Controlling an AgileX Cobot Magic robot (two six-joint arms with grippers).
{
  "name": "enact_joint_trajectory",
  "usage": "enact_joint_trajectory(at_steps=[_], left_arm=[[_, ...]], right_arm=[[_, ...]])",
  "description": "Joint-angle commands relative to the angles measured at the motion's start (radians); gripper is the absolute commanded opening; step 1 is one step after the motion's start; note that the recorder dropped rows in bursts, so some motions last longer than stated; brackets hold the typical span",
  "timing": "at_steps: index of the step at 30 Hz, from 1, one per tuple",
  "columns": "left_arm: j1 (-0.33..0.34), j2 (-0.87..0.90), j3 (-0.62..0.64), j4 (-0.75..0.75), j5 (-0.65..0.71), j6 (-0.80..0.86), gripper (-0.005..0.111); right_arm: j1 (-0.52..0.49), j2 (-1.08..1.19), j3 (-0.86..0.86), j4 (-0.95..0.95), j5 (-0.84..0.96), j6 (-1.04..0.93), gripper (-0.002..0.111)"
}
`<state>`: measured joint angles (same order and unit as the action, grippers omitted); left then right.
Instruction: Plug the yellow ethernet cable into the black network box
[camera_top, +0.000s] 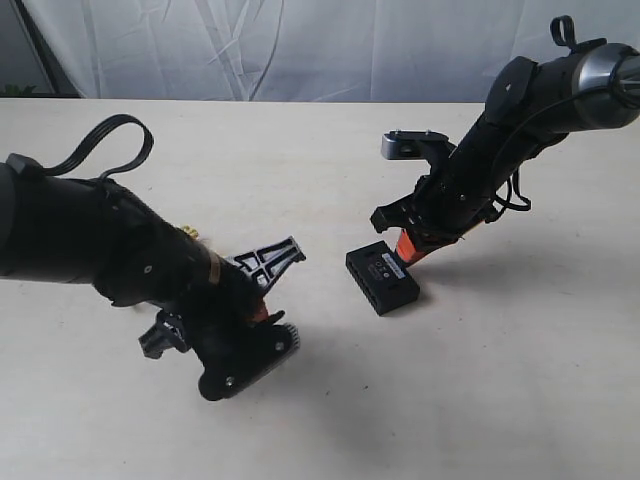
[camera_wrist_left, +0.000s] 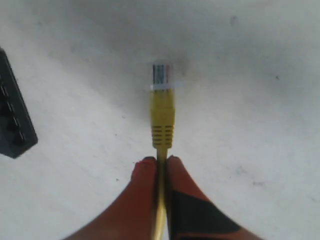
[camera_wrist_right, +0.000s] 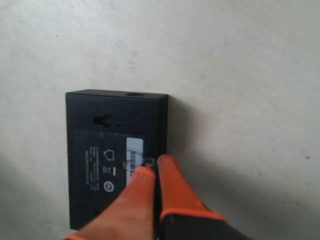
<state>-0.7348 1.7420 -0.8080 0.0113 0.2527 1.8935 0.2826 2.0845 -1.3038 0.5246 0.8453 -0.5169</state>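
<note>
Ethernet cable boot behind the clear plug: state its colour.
The cable boot is bright yellow; the left wrist view shows it best.

The left arm (camera_top: 80, 245) is a thick matt-black casing with small silver screw heads, a brass-coloured ring near the wrist and a flat black cable (camera_top: 110, 140) looped at its far side. The right arm (camera_top: 510, 110) is black too, with a polished silver joint cap (camera_top: 605, 75), thin black leads and a grey camera block (camera_top: 405, 143). The left gripper (camera_wrist_left: 159, 162) and the right gripper (camera_wrist_right: 152, 167) have orange finger pads with black panels behind; a black truss-patterned bracket (camera_top: 270, 260) sits by the left one.
</note>
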Motion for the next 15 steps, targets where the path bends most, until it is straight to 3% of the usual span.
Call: enact_joint_trajectory(at_steps=[1, 7, 15], left_arm=[[-0.001, 0.000, 0.003, -0.021, -0.001, -0.318, 0.000], [0.080, 0.000, 0.003, -0.019, 0.012, -0.767, 0.000], [0.115, 0.000, -0.058, -0.023, 0.080, -0.984, 0.000]], right_arm=[[-0.001, 0.001, 0.003, -0.028, 0.000, -0.004, -0.001], [-0.001, 0.001, 0.003, -0.028, 0.000, -0.004, -0.001], [-0.001, 0.001, 0.003, -0.020, -0.002, -0.004, -0.001]])
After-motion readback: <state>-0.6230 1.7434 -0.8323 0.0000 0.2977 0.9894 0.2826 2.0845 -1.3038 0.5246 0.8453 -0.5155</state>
